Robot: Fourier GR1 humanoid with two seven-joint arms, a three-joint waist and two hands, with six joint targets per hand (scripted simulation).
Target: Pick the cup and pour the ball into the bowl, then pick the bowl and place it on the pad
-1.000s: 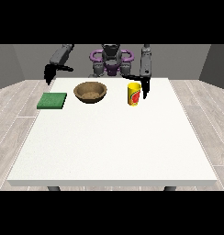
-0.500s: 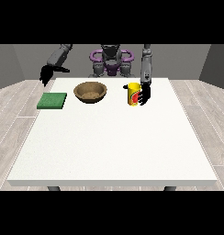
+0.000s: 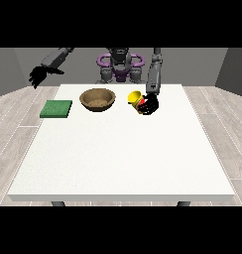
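Cup [image 3: 136, 98], yellow, is tilted toward the bowl [image 3: 97, 98], held in curled fingers of the hand at the view's right [image 3: 150, 105]. To the view's left of the bowl lies the green pad [image 3: 56, 108], and the hand at the view's left [image 3: 37, 76] hangs with fingers spread.

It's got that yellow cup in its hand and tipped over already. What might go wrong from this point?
The yellow cup, held tilted in the hand at the view's right, appears to lie beside the wooden bowl, not over it. If the ball leaves now, it may land on the white table and roll off. Moving the cup across might also bump the bowl's rim and shift it. The green pad is close by the bowl, on the view's left.
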